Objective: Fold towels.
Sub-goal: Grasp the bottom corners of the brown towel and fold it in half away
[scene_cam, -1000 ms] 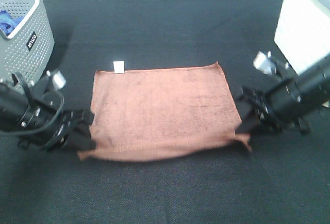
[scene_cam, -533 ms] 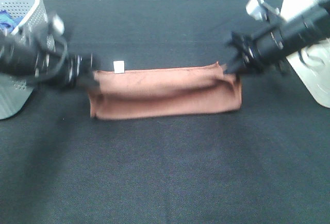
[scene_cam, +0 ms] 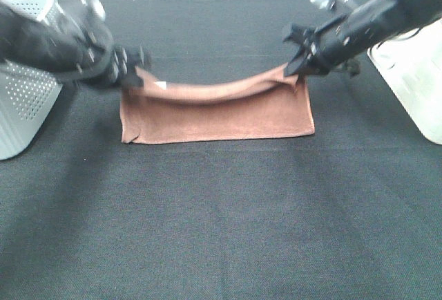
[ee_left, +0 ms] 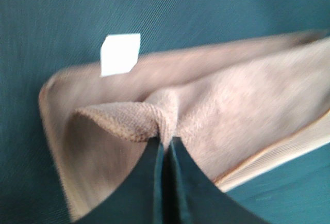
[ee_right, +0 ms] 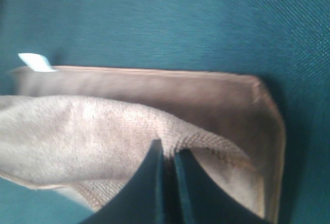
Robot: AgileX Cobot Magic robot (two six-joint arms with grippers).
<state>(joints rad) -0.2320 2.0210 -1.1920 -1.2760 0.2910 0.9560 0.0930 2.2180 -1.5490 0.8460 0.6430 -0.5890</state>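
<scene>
Soft, even light fills the exterior high view, leaving only faint shadows on the dark table cover [scene_cam: 221, 231], while the white object [scene_cam: 414, 86] at the right edge glares to blank white and the left arm [scene_cam: 41, 41] smears with motion blur. Both wrist views are hazy and teal-tinted, the towel [ee_left: 247, 95] washed pale and its white tag [ee_left: 119, 53] blown out.

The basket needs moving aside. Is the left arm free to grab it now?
Probably not yet: the left gripper is shut on a corner of the towel, though the basket stands beside it.
</scene>
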